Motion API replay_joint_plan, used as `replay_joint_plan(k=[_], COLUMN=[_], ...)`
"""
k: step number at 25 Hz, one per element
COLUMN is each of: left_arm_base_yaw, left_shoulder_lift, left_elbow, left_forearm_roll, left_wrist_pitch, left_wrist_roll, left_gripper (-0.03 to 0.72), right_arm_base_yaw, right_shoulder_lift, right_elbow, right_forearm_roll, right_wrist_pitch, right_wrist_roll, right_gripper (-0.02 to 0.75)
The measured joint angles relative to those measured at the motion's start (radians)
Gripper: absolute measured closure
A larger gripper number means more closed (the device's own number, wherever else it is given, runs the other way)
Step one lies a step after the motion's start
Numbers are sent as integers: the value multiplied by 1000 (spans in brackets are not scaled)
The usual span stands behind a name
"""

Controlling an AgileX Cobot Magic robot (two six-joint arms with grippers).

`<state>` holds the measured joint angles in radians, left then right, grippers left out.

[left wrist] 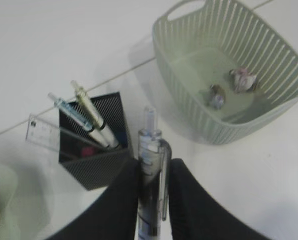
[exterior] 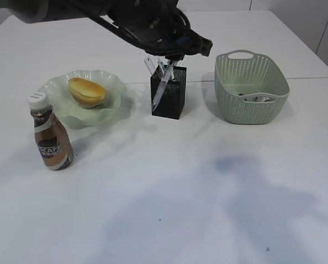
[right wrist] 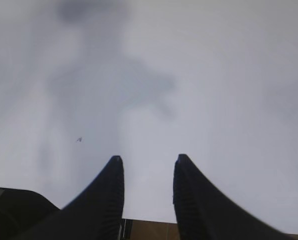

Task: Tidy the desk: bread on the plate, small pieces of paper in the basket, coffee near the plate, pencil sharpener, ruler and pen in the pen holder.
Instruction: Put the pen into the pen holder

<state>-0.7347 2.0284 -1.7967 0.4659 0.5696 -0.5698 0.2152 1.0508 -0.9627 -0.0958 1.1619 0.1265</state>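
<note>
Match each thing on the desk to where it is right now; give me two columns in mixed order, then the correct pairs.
Things:
1. bread
2. crumpled paper pieces
3. ruler
4. clear pen

Places:
A. in the basket
B. between the left gripper's jaws
C. on the plate
D. standing in the pen holder

Pairs: 1-C, 2-A, 3-D, 4-B
</note>
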Motion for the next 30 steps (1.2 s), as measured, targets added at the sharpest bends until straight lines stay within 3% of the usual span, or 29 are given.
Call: replay_joint_plan(k=[7,19,30], left_arm_base_yaw=[20,58,180], left_shoulder_lift=[0,0,0], left_elbow=[0,0,0], left_forearm_roll=[45,86,-37], left_wrist_pitch=[-229,-402,-486], left_wrist_roll=[-1,-1,-1], left_gripper=[579,579,579], right_arm_base_yaw=[0,0,0], right_shoulder_lift=[0,0,0], right_elbow=[0,0,0], right_forearm_roll=[0,-7,-7], right_wrist_pitch=[-35,-54,-71], right_wrist_roll=[-4,-3,-6], right_gripper=[458,458,457])
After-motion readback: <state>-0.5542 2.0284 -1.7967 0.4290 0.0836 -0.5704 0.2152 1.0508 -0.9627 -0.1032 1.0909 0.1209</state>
